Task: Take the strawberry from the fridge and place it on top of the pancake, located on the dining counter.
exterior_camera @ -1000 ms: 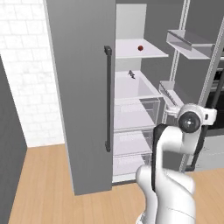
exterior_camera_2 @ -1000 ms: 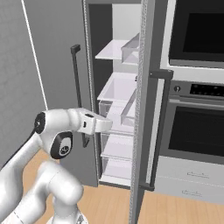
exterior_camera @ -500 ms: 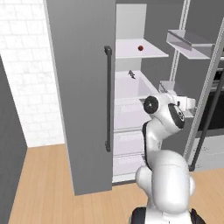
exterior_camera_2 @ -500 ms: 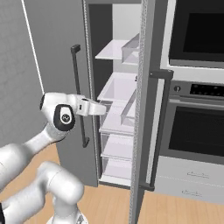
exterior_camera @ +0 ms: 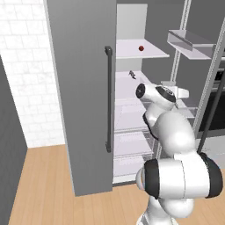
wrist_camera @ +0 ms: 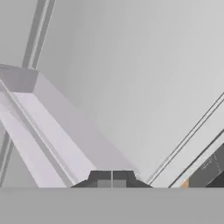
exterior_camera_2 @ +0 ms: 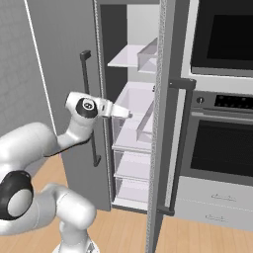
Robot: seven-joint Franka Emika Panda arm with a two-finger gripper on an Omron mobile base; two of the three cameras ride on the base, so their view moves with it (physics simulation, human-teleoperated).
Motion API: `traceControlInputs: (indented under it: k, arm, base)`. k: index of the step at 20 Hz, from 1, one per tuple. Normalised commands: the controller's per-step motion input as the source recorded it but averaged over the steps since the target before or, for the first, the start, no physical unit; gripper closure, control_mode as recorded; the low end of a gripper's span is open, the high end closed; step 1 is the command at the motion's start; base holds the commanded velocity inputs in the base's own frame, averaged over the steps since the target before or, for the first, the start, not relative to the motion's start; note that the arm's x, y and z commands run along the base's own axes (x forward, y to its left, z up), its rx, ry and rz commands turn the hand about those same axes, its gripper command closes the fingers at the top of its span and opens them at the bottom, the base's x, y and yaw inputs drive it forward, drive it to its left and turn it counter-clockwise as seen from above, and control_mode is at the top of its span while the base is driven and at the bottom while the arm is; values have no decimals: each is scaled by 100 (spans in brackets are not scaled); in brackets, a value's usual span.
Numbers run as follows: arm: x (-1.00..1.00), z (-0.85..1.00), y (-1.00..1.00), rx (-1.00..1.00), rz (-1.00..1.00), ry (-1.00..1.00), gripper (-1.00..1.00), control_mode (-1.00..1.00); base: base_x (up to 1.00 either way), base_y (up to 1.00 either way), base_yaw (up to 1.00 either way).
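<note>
Jaws pressed fully together, nothing pinched between them, as seen in the hand view with the two dark fingertips (wrist_camera: 104, 178) side by side and touching. Gripper (exterior_camera_2: 129, 115) held level at the open front of the fridge (exterior_camera: 79, 88), just at the edge of the middle shelf (exterior_camera_2: 138, 96), touching nothing that could be made out. Faced a pale door panel and a clear door bin (wrist_camera: 65, 127) in the hand view.

Strawberry (exterior_camera: 141, 48) sat on the upper shelf (exterior_camera: 138, 49) of the fridge, towards its back right part, one shelf above the gripper's level and well apart from the jaws. Small dark item (exterior_camera: 131, 74) lay on the middle shelf, below the strawberry; too small to identify.

No readable writing, brand or label anywhere on the fridge or its surroundings.

Left fridge door (exterior_camera: 74, 66) stood closed beside the open compartment, with a long dark bar handle (exterior_camera: 108, 99). Right fridge door (exterior_camera_2: 160, 108) swung open, edge-on in the right base view, carrying clear bins. Clear drawers (exterior_camera_2: 132, 165) stacked below the middle shelf. Built-in ovens (exterior_camera_2: 222, 148) right of the fridge. Wooden floor (exterior_camera: 48, 184) below, white brick wall (exterior_camera: 24, 66) left of the fridge.
</note>
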Motion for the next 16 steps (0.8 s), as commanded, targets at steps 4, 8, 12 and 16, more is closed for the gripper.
traceControlInputs:
  k: [4,8,12,16]
  arm:
    - [35,0,-45,-1,0,4,100,-100]
    - [48,0,-55,0,0,3,100,-100]
    - [55,0,-62,0,0,1,100,-100]
    - [52,0,-60,0,0,2,100,-100]
  base:
    - [0,0,0]
    - [0,0,0]
    - [0,0,0]
    - [0,0,0]
